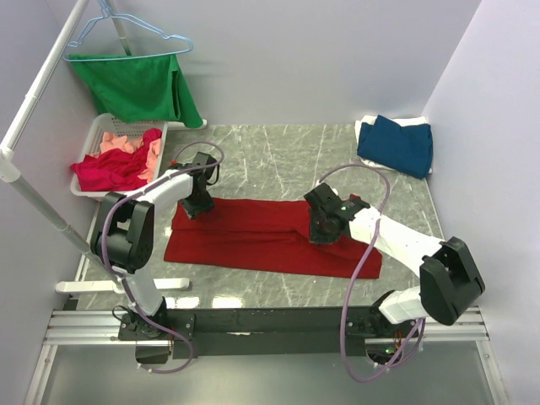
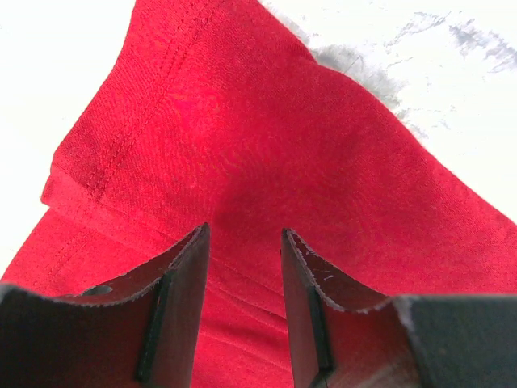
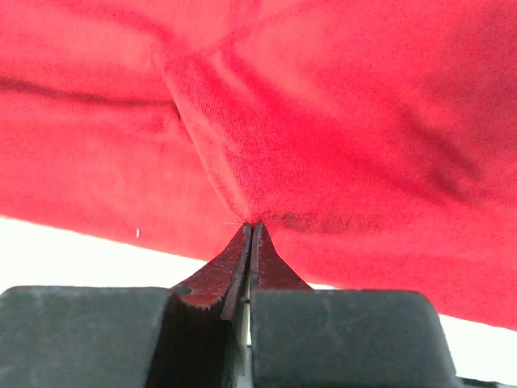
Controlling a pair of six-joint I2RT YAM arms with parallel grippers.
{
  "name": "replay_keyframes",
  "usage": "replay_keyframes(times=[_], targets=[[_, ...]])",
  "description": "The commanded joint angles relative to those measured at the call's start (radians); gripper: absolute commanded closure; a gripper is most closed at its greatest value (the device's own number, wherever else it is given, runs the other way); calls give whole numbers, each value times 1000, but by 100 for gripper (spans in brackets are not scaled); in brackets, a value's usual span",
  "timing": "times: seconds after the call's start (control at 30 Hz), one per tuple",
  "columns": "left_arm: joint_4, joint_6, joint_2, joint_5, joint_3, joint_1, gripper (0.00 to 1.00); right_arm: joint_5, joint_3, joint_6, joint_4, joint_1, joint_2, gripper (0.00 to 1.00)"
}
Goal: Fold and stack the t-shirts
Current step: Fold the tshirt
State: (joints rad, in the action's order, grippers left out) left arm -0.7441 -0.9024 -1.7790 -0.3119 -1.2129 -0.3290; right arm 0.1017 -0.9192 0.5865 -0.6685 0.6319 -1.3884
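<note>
- Top view: the deep-red t-shirt (image 1: 270, 236) lies as a long band across the middle of the frame, flat on the grey marbled table (image 1: 278, 152).
- The left gripper (image 1: 200, 207) is down on the band's upper left end, and the right gripper (image 1: 323, 232) is planted right of centre on the same cloth.
- In the upper right corner, a dark blue t-shirt (image 1: 396, 145) sits folded on top of a white t-shirt (image 1: 367, 126), well apart from the red one.
- At the left edge, a white basket (image 1: 93, 135) holds a crimson t-shirt (image 1: 110, 173) with a salmon-pink t-shirt (image 1: 118, 142) bunched behind it.
- Above the basket, a green garment (image 1: 139, 84) hangs from a light-blue hanger (image 1: 126, 29).
- Left wrist view: two dark fingers rise from the bottom edge, clearly apart, nothing pinched between them. Red cloth fills the frame beyond them, with a stitched hem running down the left side and pale table in the upper corners.
- Right wrist view: the jaws are pressed tight together at bottom centre, clamped on a pinch of the red cloth. A ridge of fabric rises from the tips towards the upper left, and a strip of pale table shows along the lower left.
</note>
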Motion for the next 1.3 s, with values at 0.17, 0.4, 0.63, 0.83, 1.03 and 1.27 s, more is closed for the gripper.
replay_keyframes(times=[0.17, 0.4, 0.63, 0.83, 1.03, 1.27], targets=[[6, 25, -8, -27, -51, -7, 54, -194, 97, -14, 40, 22, 58, 100], [15, 28, -10, -33, -56, -7, 54, -163, 71, -4, 27, 25, 38, 81], [22, 48, 19, -65, -66, -7, 54, 22, 11, 45, -17, 25, 86, 58], [32, 65, 41, -69, -60, -8, 54, 154, -44, 119, -85, -26, 36, 48], [54, 80, 70, -58, -36, -13, 54, 156, -101, 173, -103, -158, -119, 38], [61, 103, 108, -61, -27, -12, 54, 125, -156, 211, -91, -227, -279, 38]])
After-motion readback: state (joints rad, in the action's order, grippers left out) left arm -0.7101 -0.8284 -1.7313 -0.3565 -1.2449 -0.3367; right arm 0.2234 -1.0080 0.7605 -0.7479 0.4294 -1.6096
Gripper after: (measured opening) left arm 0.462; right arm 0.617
